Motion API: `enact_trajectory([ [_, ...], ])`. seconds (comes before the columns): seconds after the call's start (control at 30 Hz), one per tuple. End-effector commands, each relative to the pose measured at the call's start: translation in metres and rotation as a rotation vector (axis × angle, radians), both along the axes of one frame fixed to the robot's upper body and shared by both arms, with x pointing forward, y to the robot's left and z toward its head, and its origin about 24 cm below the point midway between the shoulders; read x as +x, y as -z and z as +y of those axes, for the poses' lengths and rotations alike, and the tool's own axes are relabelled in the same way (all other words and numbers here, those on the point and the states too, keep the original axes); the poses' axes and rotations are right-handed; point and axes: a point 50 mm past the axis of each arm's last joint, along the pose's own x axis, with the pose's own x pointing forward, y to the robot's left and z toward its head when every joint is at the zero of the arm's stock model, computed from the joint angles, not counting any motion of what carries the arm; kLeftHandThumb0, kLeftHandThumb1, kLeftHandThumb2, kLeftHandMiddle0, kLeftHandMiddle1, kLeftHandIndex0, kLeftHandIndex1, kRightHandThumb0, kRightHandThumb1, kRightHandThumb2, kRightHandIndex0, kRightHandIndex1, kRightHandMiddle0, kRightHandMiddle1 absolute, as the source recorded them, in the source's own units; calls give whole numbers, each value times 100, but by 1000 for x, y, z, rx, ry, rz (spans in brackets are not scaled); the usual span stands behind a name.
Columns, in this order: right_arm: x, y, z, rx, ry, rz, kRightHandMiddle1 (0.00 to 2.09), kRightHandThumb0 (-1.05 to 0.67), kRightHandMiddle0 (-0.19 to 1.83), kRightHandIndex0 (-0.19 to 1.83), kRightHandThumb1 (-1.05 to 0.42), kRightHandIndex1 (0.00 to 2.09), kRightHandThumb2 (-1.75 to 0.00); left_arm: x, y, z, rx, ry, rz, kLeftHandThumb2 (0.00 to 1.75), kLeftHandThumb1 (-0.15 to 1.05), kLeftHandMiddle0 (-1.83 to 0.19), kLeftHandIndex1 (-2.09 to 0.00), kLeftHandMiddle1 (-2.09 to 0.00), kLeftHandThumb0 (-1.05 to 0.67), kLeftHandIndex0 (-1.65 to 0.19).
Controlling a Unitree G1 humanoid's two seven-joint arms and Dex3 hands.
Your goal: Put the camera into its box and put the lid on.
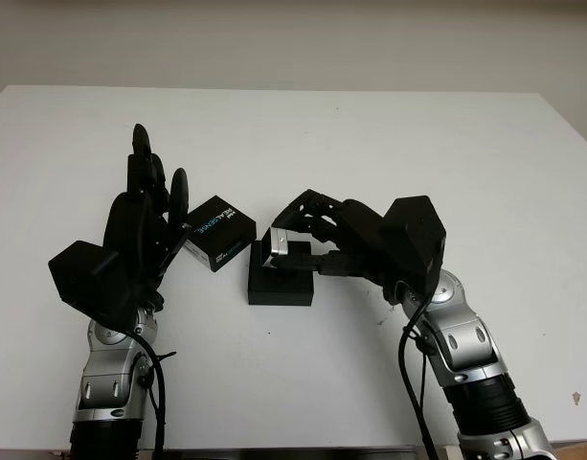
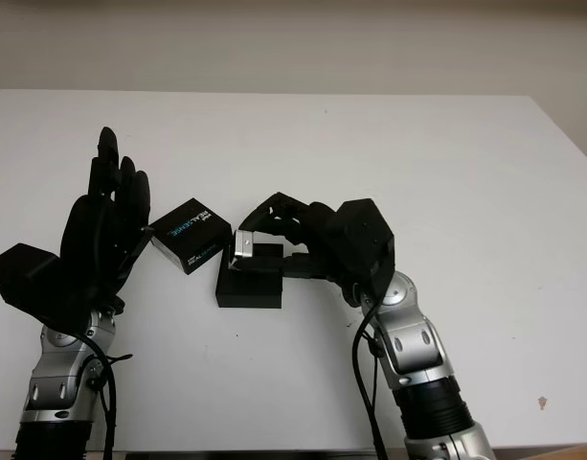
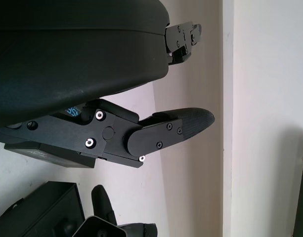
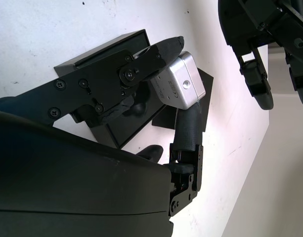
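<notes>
A small silver camera (image 1: 273,245) is held in my right hand (image 1: 307,235), whose fingers are curled around it just above the open black box (image 1: 279,287) at the middle of the white table (image 1: 417,144). In the right wrist view the camera (image 4: 177,86) sits pinched between fingers (image 4: 141,61) over the box (image 4: 109,49). The black lid (image 1: 216,233), printed with blue and white lettering, lies just left of the box. My left hand (image 1: 154,192) is held open and upright in the air to the left of the lid, holding nothing.
The table's far edge meets a pale wall at the back. Bare white surface stretches to the right and behind the box. Both forearms rise from the near edge on either side of the box.
</notes>
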Motion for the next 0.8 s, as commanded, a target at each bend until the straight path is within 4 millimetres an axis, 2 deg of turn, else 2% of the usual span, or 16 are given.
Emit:
enact_trajectory([
  [0.0, -2, -3, 3, 5, -3, -12, 175, -39, 25, 9, -96, 59, -6, -1, -1, 0, 2, -5, -13, 61, 105, 19, 0, -5, -50, 19],
  [0.5, 0, 8, 7, -41, 5, -23, 178, -38, 23, 5, -96, 63, -6, -1, -1, 1, -1, -1, -18, 61, 105, 19, -1, -5, -49, 19],
  [0.77, -1, 11, 9, -70, -2, -68, 180, -37, 24, 5, -96, 72, -5, -1, -1, 0, -4, -2, -19, 60, 105, 19, -1, -5, -51, 19],
])
